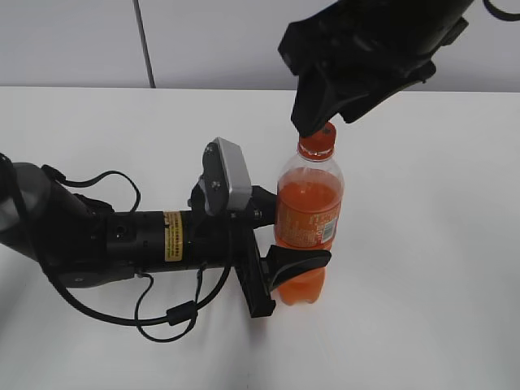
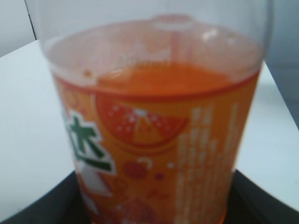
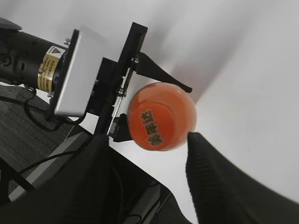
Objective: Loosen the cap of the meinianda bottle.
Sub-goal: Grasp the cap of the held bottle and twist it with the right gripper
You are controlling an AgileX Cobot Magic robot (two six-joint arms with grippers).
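- Starting from your right gripper (image 1: 318, 130): it hangs over the top of the bottle (image 1: 307, 219) with its two fingers on either side of the cap (image 1: 317, 140). In the right wrist view the fingers (image 3: 205, 172) look spread, with a gap showing on both sides of the cap (image 3: 161, 116), so you can read it as open and not yet pinching.
- Your left gripper (image 1: 288, 244) is clamped around the lower body of the bottle, one finger in front and one behind, holding it upright on the white table (image 1: 422, 244).
- In the left wrist view the bottle (image 2: 154, 140) fills the frame: orange label, drink level just above it, and the dark finger edges at the bottom corners.
- Progress, as a judgement: the bracing is done and the upper gripper is lined up, but the cap still looks seated on the neck. Closing on the cap and twisting it remain.
- Hard to tell: from the exterior view the dark body of the right gripper covers part of the cap, so you cannot confirm contact there. The cap's ribbed side is not visible from above, and the left wrist picture is blurred and shows no cap at all.
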